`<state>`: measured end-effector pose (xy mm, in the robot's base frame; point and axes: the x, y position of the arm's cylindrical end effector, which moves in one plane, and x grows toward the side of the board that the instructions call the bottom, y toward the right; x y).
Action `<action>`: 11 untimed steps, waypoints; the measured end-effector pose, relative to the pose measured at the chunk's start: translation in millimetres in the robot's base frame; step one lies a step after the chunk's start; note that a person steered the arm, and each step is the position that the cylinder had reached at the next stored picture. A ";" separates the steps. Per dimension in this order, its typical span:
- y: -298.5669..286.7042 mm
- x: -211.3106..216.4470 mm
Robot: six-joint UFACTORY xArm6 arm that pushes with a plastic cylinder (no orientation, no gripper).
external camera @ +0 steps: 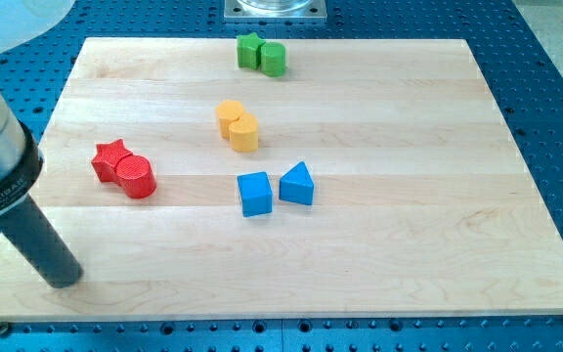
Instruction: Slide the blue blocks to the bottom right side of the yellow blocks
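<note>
My tip (64,281) rests on the pale wooden counter (409,244), bearing no gripper; well to its right, the blue plastic cube (255,194) and blue triangular prism (297,185) already sit below-right of the yellow plastic blocks (238,124), so only gentle nudges seem needed.

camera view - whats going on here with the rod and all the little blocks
A single arm with a dark rod is set to push blocks around a wooden board. My tip rests near the view's bottom left corner, touching nothing. The blue cube and blue triangle sit close together just below and slightly right of the two yellow blocks. A red pair lies at the view's left, and a green pair near the view's top edge.
</note>
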<state>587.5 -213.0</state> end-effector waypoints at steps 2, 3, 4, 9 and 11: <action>10.8 0.6; 10.8 -20.3; 51.8 -19.6; 262.7 -95.4; 345.3 -95.3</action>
